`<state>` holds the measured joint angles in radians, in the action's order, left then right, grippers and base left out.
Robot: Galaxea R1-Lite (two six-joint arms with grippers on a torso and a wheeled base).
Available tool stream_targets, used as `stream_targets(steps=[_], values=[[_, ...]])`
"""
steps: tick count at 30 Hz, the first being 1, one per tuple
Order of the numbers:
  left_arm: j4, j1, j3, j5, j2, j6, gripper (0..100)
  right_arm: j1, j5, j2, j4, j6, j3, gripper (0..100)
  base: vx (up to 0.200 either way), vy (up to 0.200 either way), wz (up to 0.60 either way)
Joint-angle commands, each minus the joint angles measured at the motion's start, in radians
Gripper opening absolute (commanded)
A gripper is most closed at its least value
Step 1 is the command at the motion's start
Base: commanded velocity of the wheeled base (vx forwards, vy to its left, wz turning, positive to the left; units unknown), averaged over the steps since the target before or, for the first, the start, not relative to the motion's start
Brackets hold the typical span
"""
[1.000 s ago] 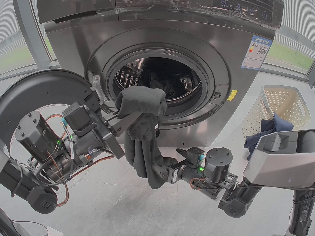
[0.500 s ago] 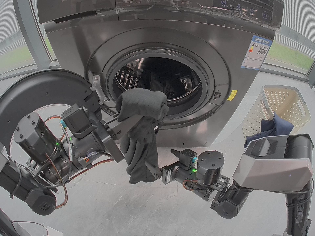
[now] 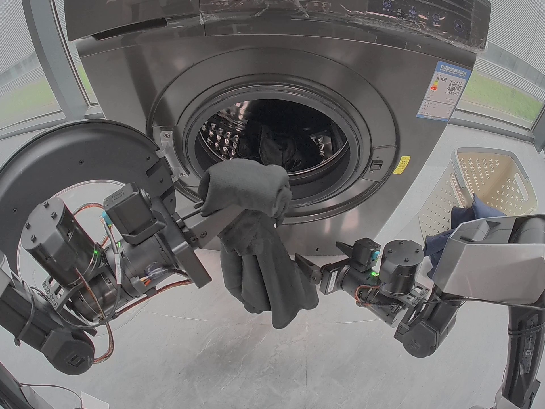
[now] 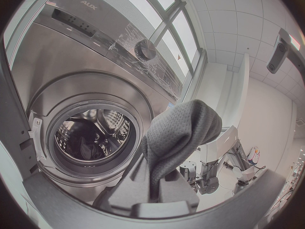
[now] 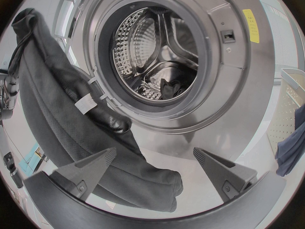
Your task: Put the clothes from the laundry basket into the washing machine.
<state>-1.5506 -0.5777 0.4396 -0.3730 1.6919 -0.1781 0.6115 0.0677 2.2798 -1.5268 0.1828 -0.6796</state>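
Observation:
A dark grey garment (image 3: pixel 255 245) hangs from my left gripper (image 3: pixel 230 214), which is shut on its upper fold just below and in front of the washing machine's round opening (image 3: pixel 272 137). In the left wrist view the garment (image 4: pixel 181 131) bulges above the shut left gripper (image 4: pixel 155 188). My right gripper (image 3: pixel 304 271) stands open close beside the garment's hanging lower part; its fingers (image 5: pixel 95 166) are spread wide with the cloth (image 5: pixel 105 150) partly in front of them. Dark clothes (image 3: pixel 278 149) lie inside the drum. A blue garment (image 3: pixel 471 220) hangs over the rim of the beige laundry basket (image 3: pixel 499 171).
The machine's round door (image 3: pixel 68 160) stands swung open at the left, behind my left arm. The basket is on the floor to the right of the machine. Pale floor (image 3: pixel 227 359) lies in front.
My right gripper has moved a little to the right, still close beside the grey garment's lower end, which now hangs loose and longer. The left gripper has barely moved.

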Motion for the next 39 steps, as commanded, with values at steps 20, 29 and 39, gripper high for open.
stream_targets(steps=[20, 29, 39], values=[[-0.002, -0.002, 0.013, 0.0, -0.003, -0.017, 0, 0.105, -0.002, 0.11, 0.037, -0.032, -0.167, 100, 0.0, 0.0, 0.0], [-0.002, 0.005, 0.016, 0.0, -0.001, -0.017, 0, 0.162, 0.026, 0.112, 0.036, -0.031, -0.149, 100, 0.0, 0.0, 0.0], [0.0, 0.005, 0.014, 0.0, -0.005, -0.018, 0, 0.109, 0.026, 0.158, 0.04, -0.032, -0.221, 100, 0.0, 0.0, 0.0]])
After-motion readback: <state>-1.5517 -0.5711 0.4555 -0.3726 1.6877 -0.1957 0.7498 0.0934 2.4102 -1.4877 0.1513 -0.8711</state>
